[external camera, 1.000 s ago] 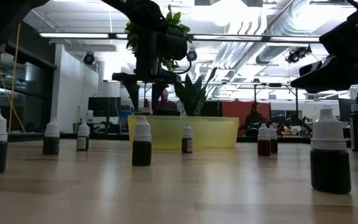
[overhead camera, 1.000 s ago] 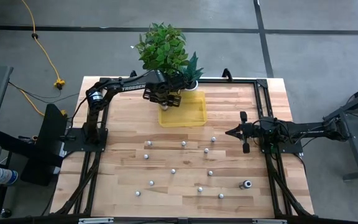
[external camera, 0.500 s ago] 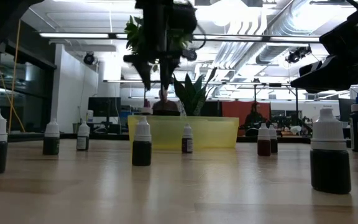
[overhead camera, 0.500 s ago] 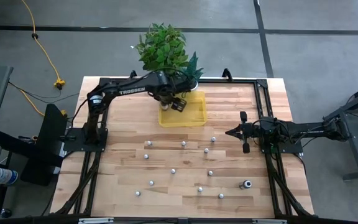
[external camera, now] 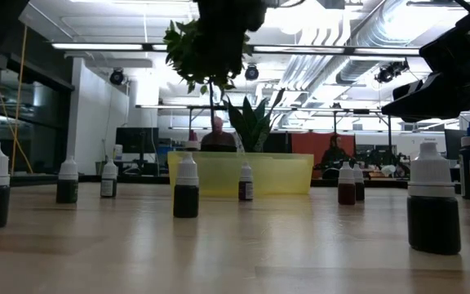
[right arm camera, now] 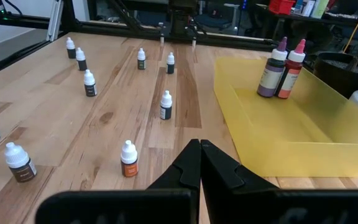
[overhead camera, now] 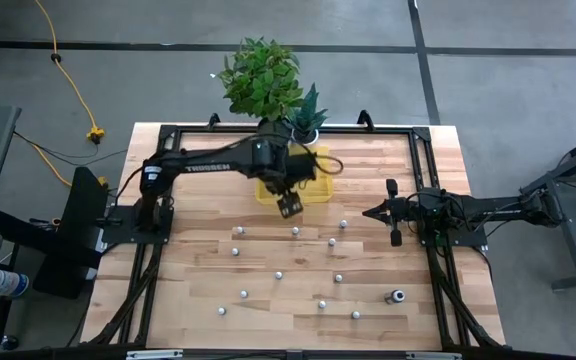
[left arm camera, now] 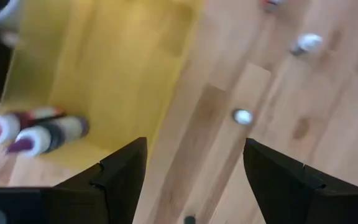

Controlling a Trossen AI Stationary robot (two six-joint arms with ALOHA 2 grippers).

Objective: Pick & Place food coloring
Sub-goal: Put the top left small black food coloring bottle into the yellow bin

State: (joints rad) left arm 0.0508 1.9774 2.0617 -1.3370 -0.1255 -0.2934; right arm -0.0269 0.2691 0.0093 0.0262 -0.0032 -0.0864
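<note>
Pale butcher-block wood, laid in long strips, forms the table (overhead camera: 198, 300), which is framed by dark metal rails. Translucent yellow plastic makes up the shallow rectangular tray (overhead camera: 313, 185) at the far edge of the table, just in front of two leafy potted plants (overhead camera: 260, 75).

Food coloring bottles (overhead camera: 295, 231) stand scattered and upright across the near half of the table, well apart from one another. From above they read only as small whitish dots. The low view shows their true form: squat cylinders with dark liquid bodies and ribbed whitish caps tapering to a nozzle, as in the nearest bottle (external camera: 433, 209).

The left gripper (overhead camera: 289, 206) hangs above the table at the tray's near edge, its two dark, flat-faced fingers spread wide with nothing between them. Its wrist view looks down past the fingers (left arm camera: 120, 177) onto the tray's corner and onto two taller bottles (left arm camera: 36, 134) with red and purple caps. The right wrist view shows those same two bottles (right arm camera: 280, 68) standing upright, side by side, inside the tray; the high view hides them beneath the arm.

The right gripper (overhead camera: 367, 212) rests low at the table's right side, its fingers pressed together and empty.
</note>
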